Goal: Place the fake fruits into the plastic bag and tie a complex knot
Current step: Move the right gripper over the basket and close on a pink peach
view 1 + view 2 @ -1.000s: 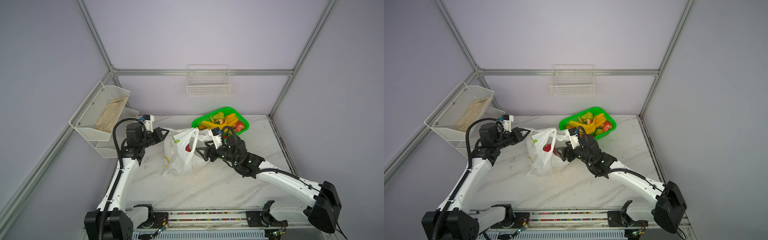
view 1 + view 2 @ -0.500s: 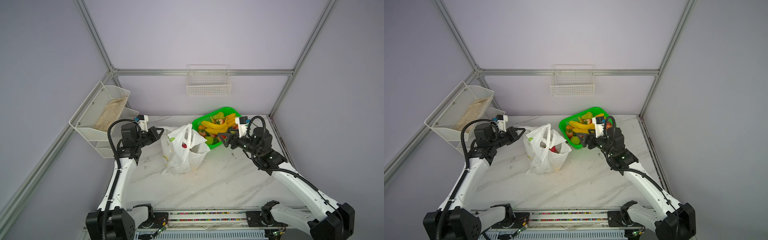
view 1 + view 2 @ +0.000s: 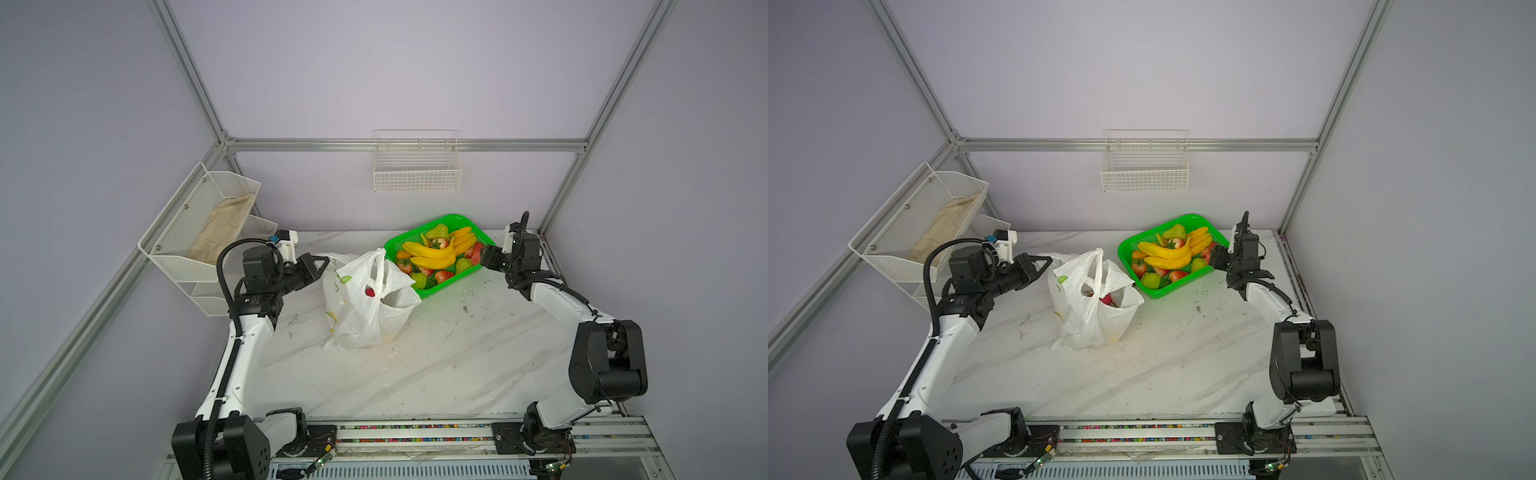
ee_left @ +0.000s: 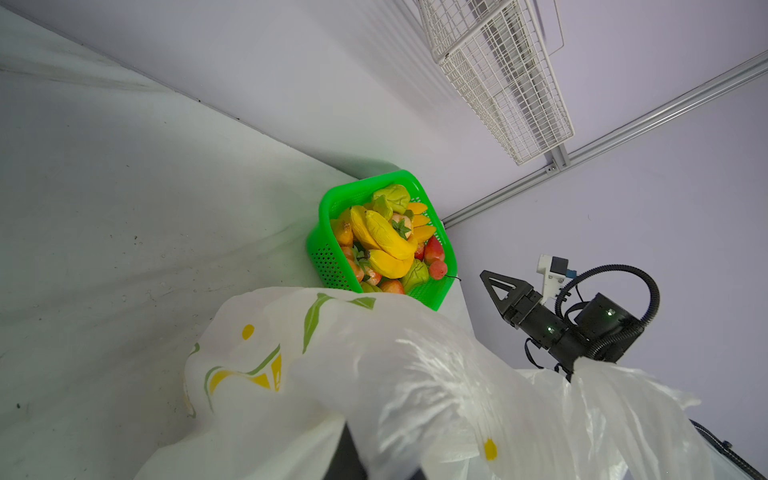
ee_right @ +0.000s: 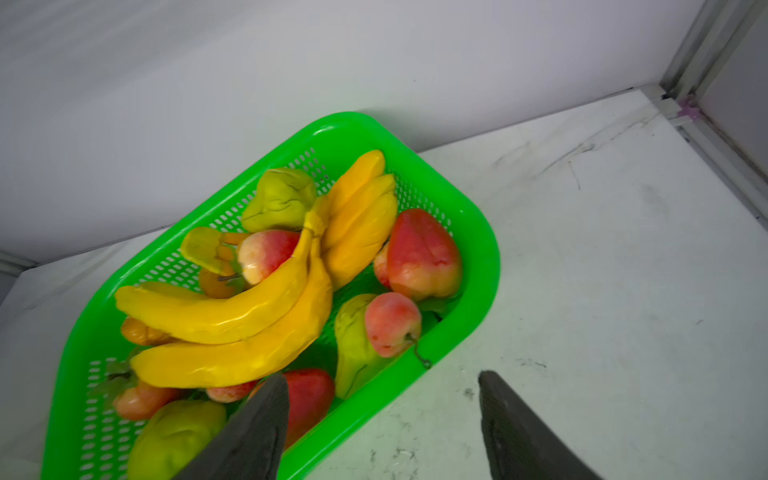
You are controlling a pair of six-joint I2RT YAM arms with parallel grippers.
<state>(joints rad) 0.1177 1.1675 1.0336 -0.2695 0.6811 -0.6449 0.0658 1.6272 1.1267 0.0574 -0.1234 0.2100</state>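
Two hands: the left hand [image 3: 323, 262] clamps the bag's [image 3: 361, 307] edge, while the right hand [image 5: 382, 376], open and empty, hovers at the basket [image 5: 486, 257], fruits [image 5: 232, 316] just ahead.

Plastic bag [image 3: 356, 324] hides most contents; perhaps one red fruit [image 3: 369, 292].

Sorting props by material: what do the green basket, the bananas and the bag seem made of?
Green basket: rigid moulded plastic, glossy, with perforated walls. Bananas: probably painted plastic or foam; waxy shine, creased skin. Bag: thin plastic film, semi-translucent, crinkled and slumped.
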